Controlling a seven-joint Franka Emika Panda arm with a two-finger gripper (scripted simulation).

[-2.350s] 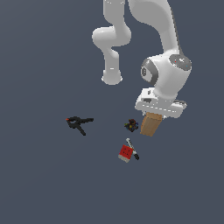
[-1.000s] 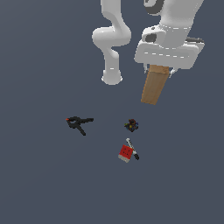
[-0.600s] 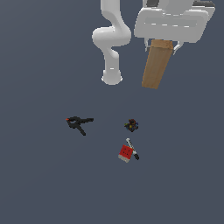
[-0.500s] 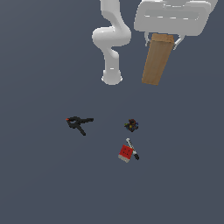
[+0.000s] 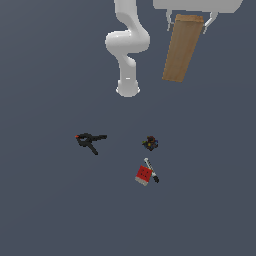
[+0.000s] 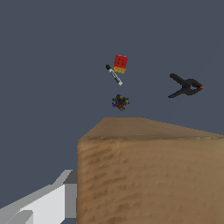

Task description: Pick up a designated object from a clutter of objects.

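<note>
In the exterior view you had the tan-brown box [image 5: 183,48] high above the worktop [image 5: 45,210], tilted, its upper end clamped between the fingers of the end effector [image 5: 188,19] at the top edge of the picture. Well below it, on the worktop, you could see the black clamp [image 5: 90,140] with its red tip toward the exterior view's left, the small dark multicoloured lump [image 5: 150,143], and the red box [image 5: 143,174] with the black-capped white marker [image 5: 151,170] touching its side. The arm's white base [image 5: 128,89] stood beyond them.

In the wrist view the box [image 6: 151,175] filled the near field, one pale finger [image 6: 41,201] against its side. Far off lay the lump [image 6: 120,102], marker [image 6: 114,75], red box [image 6: 120,63] and clamp [image 6: 187,85], all apart from the box.
</note>
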